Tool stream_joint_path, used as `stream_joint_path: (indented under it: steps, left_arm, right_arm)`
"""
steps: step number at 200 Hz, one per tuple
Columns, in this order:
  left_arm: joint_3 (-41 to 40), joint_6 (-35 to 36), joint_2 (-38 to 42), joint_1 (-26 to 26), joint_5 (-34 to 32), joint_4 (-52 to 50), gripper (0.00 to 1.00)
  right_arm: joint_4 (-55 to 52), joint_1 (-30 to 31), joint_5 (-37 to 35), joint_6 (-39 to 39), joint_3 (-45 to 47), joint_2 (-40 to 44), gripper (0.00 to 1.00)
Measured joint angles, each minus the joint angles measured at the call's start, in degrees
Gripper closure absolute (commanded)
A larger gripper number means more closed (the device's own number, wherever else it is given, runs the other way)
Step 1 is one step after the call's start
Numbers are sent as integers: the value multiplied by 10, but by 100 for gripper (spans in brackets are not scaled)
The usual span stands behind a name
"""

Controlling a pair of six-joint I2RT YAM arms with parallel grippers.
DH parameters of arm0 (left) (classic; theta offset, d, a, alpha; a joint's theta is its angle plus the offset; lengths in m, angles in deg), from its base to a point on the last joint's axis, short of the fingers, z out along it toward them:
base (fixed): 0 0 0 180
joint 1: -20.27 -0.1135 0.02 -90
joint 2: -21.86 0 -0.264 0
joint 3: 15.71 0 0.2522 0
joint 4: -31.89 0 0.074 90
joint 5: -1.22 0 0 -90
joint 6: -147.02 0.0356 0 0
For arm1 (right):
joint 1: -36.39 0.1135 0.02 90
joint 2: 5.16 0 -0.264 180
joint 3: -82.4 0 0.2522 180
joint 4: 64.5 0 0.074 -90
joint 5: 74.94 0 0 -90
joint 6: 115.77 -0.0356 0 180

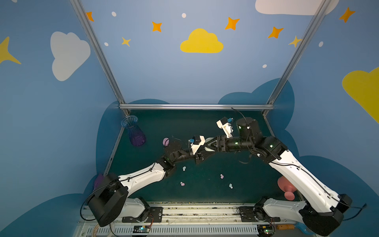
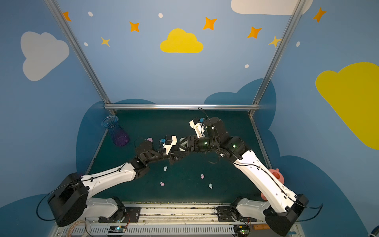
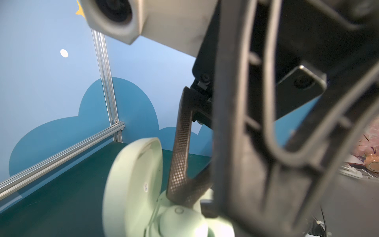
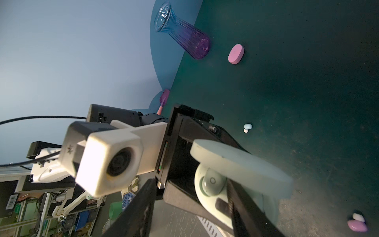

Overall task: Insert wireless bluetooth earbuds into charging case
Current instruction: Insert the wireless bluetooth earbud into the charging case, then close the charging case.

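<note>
1. Rear left corner of the green table (image 1: 205, 125): a blue-to-purple glass vase (image 1: 133, 132) stands upright.
2. Just right of the vase: a closed pink oval case (image 1: 165, 141) lies on the table. In both top views the left arm partly covers it.
3. Centre, raised above the table: the left gripper (image 1: 205, 152) pinches the base of the mint charging case (image 4: 242, 164), whose lid is swung open. The right gripper (image 1: 212, 144) meets it from the opposite side with jaws spread. One textured finger (image 3: 180, 156) rests inside the case base. In both top views the two grippers hide most of the case.
4. Table in front of the grippers: four loose earbuds lie well apart. These are a pink earbud (image 1: 182, 183), a pale blue earbud (image 1: 184, 168), a second pink earbud (image 1: 221, 176) and a second pale blue earbud (image 1: 231, 186).
5. Right edge: a pink watering can (image 1: 287, 189), partly behind the right arm.
</note>
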Motion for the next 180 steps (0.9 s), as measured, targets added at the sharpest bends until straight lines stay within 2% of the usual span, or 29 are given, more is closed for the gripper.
stream_joint_path:
  steps: [43,100,155,180]
  left_arm:
    - [0,0,4,-1,-2,1,82]
    - [0,6,22,-1,-1,-7,82]
    - [0,14,38,-1,5,-30,82]
    - [0,14,38,-1,4,-30,82]
  right_arm:
    - [-50,2,-21,14,-40,0,38]
    - [-141,-3,-61,50,-155,-12,41]
    - [-180,-24,-75,90,-242,-114,47]
    - [-187,-24,-71,101,-251,-143,50]
